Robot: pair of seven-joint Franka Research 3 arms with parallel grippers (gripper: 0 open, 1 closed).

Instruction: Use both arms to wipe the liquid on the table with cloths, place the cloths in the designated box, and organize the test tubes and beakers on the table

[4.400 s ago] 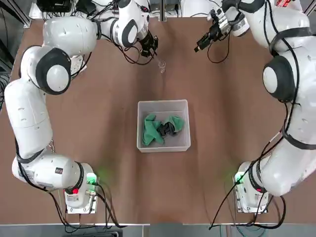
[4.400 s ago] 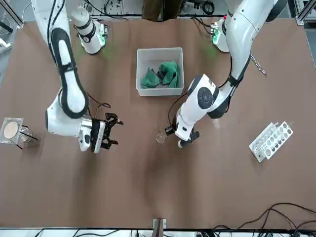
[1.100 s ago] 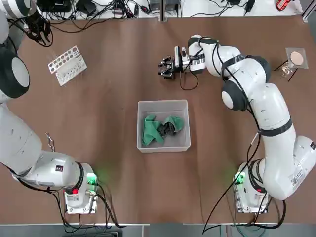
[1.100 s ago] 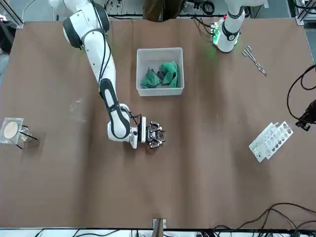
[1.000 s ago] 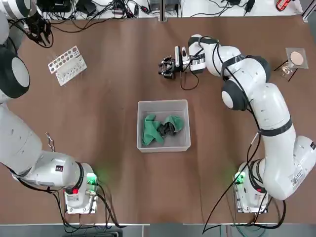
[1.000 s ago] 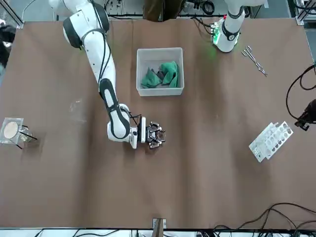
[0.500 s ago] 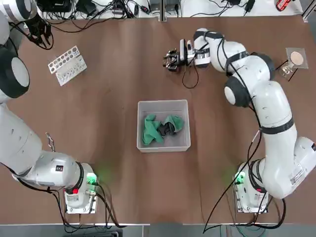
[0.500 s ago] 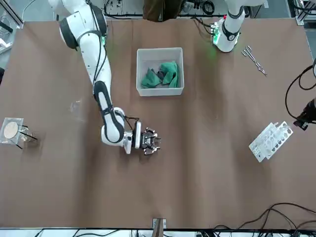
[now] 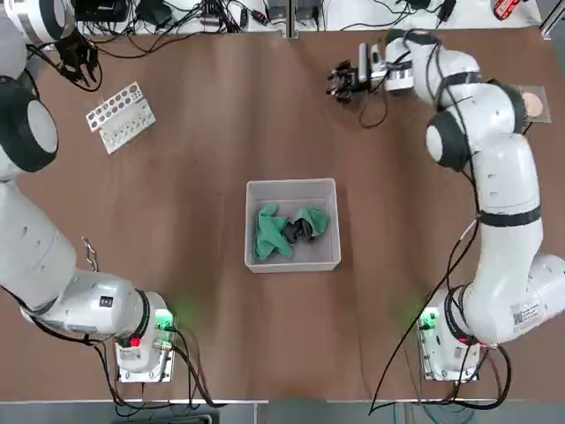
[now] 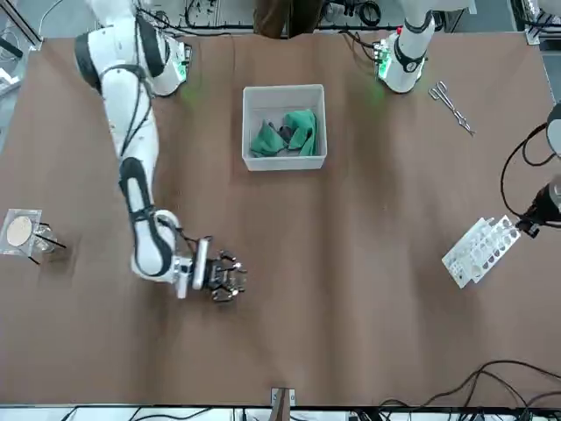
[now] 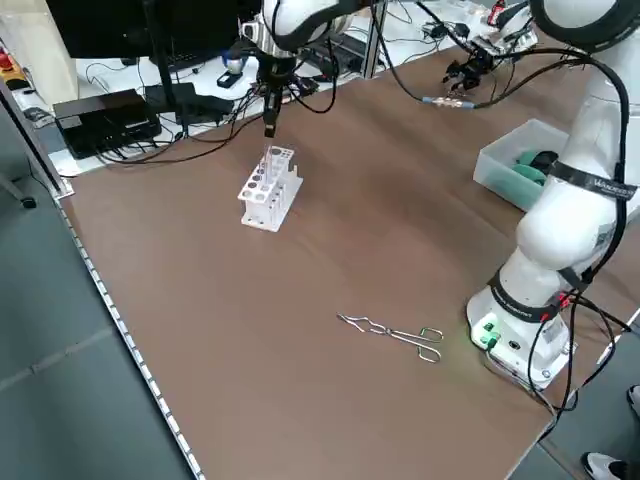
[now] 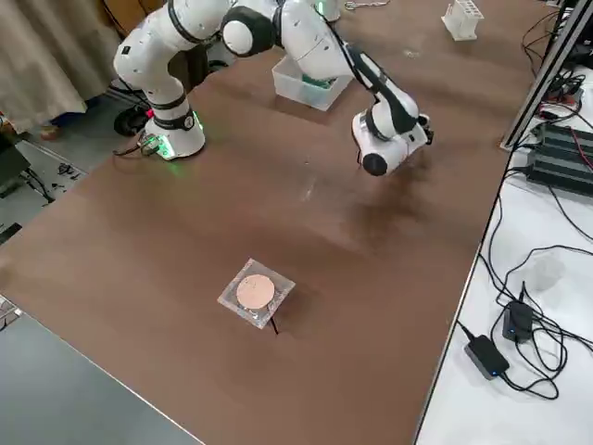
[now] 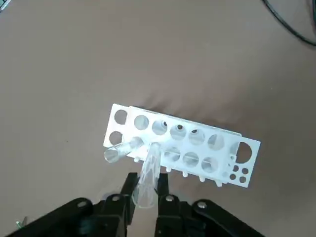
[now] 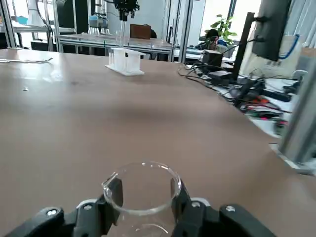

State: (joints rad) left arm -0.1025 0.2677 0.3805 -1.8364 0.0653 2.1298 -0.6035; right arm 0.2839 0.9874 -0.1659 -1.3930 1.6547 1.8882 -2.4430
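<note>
The left gripper (image 13: 146, 190) hung above the white tube rack (image 13: 180, 150) near the table's (image 9: 194, 265) far-left corner, its fingers pinching a clear test tube (image 13: 148, 173). One tube already leaned in a rack hole. To do this well, the tube wanted lining up plumb over an empty hole before lowering — a tilted entry could catch the rim.

The right gripper (image 14: 143, 197) was near the far edge, fingers clamped on a small glass beaker (image 14: 143, 190) — best carried level. Both green cloths (image 9: 290, 231) lay in the box (image 9: 292, 185) at mid-table.
</note>
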